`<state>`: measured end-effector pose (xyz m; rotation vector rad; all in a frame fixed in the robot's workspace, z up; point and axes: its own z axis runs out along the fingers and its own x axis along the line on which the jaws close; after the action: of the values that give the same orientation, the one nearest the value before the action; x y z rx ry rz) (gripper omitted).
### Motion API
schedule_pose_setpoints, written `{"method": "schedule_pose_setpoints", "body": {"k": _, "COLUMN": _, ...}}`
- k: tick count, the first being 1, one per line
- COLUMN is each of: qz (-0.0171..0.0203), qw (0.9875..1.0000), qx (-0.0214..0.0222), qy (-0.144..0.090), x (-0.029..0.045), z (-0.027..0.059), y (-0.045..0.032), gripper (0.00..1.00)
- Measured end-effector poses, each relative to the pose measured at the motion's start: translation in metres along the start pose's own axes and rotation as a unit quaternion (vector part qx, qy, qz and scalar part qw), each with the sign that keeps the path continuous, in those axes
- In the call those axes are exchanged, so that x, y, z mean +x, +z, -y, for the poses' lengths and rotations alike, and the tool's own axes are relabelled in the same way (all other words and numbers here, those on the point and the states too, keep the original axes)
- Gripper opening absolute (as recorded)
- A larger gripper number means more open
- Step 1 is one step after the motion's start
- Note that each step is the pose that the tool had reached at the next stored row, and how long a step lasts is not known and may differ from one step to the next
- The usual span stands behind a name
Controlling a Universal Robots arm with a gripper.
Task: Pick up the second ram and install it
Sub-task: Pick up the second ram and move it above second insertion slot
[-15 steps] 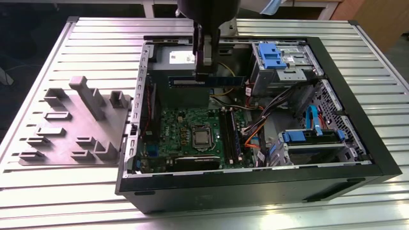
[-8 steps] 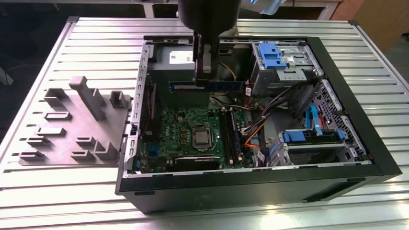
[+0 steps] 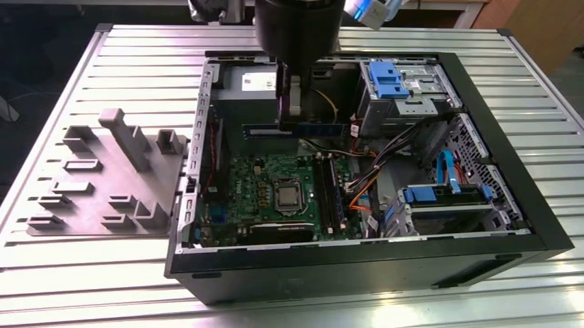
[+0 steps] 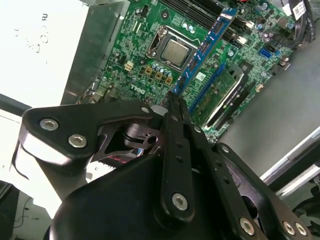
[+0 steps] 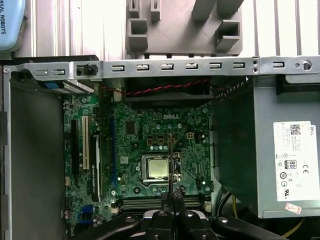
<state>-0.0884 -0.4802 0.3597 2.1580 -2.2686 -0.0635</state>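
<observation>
Walls of the open black metal computer case (image 3: 365, 270) frame the large green circuit board (image 3: 273, 191) lying inside. Over that board the arm's black two-fingered gripper (image 3: 290, 126) is clamped on the second ram (image 3: 319, 129), a long, thin dark memory stick. Beyond, at the exterior view's left, the grey moulded holder tray (image 3: 100, 184) rests on the slatted metal table (image 3: 137, 48).

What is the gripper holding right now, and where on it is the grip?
The gripper is shut on the second ram, pinching it across its flat faces near mid-length. The stick hangs level above the motherboard.
</observation>
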Motion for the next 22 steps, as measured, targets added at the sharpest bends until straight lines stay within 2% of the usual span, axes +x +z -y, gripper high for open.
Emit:
{"method": "schedule_pose_setpoints", "body": {"k": 9, "qz": 0.0001, "qw": 1.0, "qx": 0.0, "qy": 0.003, "x": 0.0006, "z": 0.0005, "y": 0.0164, "gripper": 0.11}}
{"method": "schedule_pose_setpoints", "body": {"k": 14, "qz": 0.0, "qw": 1.0, "qx": 0.0, "qy": 0.003, "x": 0.0006, "z": 0.0006, "y": 0.0175, "gripper": 0.11}}
{"method": "schedule_pose_setpoints", "body": {"k": 22, "qz": 0.0001, "qw": 1.0, "qx": 0.0, "qy": 0.003, "x": 0.0013, "z": 0.0011, "y": 0.0318, "gripper": 0.11}}
